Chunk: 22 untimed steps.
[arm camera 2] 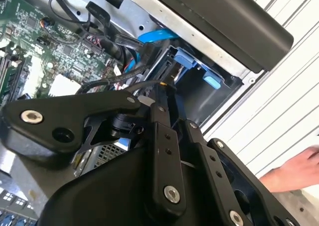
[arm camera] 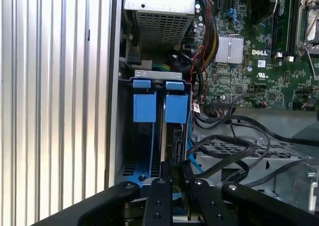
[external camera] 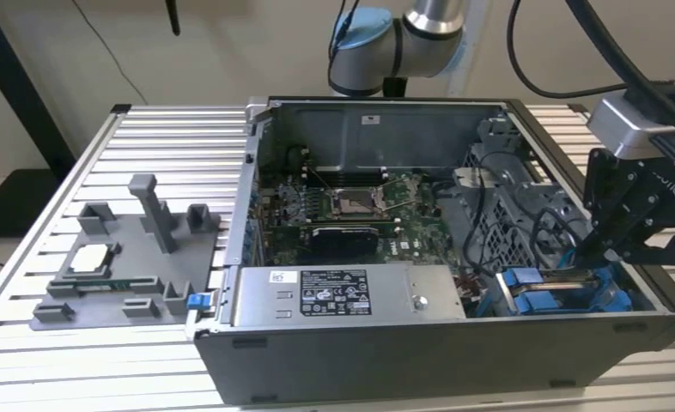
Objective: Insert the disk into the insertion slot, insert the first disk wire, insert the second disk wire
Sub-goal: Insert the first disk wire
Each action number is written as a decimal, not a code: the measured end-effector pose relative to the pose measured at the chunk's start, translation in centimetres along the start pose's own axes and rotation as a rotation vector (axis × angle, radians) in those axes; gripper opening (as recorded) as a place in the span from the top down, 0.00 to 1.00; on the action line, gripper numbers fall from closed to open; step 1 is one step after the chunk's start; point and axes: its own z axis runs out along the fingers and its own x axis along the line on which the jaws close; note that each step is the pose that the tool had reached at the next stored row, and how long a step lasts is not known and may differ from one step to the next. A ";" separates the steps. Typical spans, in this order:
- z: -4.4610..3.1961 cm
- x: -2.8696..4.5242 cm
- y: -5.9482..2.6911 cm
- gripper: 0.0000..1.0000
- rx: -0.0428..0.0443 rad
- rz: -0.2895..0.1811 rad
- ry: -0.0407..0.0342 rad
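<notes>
Disk (arm camera: pixel 176 111) in its blue carrier stands on edge inside the insertion slot (arm camera: pixel 157 74), at a corner of the open computer case (external camera: pixel 429 360). The gripper (arm camera: pixel 175 167) hangs right at the slot; whether it grips anything cannot be told.

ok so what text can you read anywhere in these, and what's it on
power-supply label: print too small to read.
sticker on the back wall of the case: too small to read.
motherboard: white markings, mostly too small; one is a brand mark, not quoted.
</notes>
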 end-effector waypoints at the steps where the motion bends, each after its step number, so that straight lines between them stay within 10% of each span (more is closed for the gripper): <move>1: 0.06 0.00 -0.01 1.00 0.0002 0.000 -0.0029; 8: 0.52 0.02 0.03 1.00 0.0224 -0.002 -0.0075; 22: 1.10 -0.03 0.34 1.00 0.0229 -0.002 -0.0075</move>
